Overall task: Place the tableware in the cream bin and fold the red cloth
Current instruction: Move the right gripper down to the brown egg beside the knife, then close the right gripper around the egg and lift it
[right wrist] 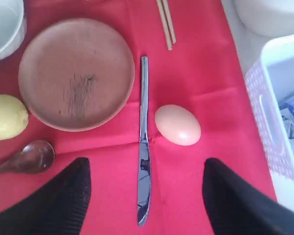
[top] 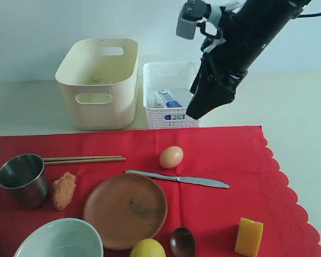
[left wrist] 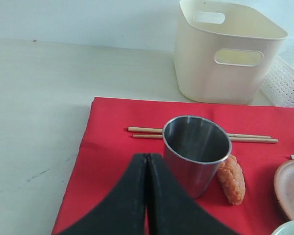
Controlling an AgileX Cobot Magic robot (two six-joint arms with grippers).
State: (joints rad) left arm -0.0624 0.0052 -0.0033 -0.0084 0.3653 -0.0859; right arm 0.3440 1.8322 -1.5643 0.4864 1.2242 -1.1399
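Observation:
The red cloth (top: 230, 155) lies flat with the tableware on it: steel cup (top: 22, 179), chopsticks (top: 83, 159), brown plate (top: 125, 210), pale green bowl (top: 59, 240), silver knife (top: 176, 178) and dark spoon (top: 182, 242). The cream bin (top: 99, 80) stands behind the cloth. My right gripper (top: 200, 110) hangs open above the cloth's back edge. In the right wrist view it (right wrist: 146, 164) straddles the knife (right wrist: 144, 147) from high above, holding nothing. My left gripper (left wrist: 147, 157) is shut and empty, held in the air short of the cup (left wrist: 196, 152). It is out of the exterior view.
A white lattice basket (top: 168, 99) holding a milk carton (top: 168, 103) stands right of the cream bin. An egg (top: 171, 157), an orange food piece (top: 63, 190), a lemon (top: 147, 249) and a yellow block (top: 249, 236) lie on the cloth among the tableware.

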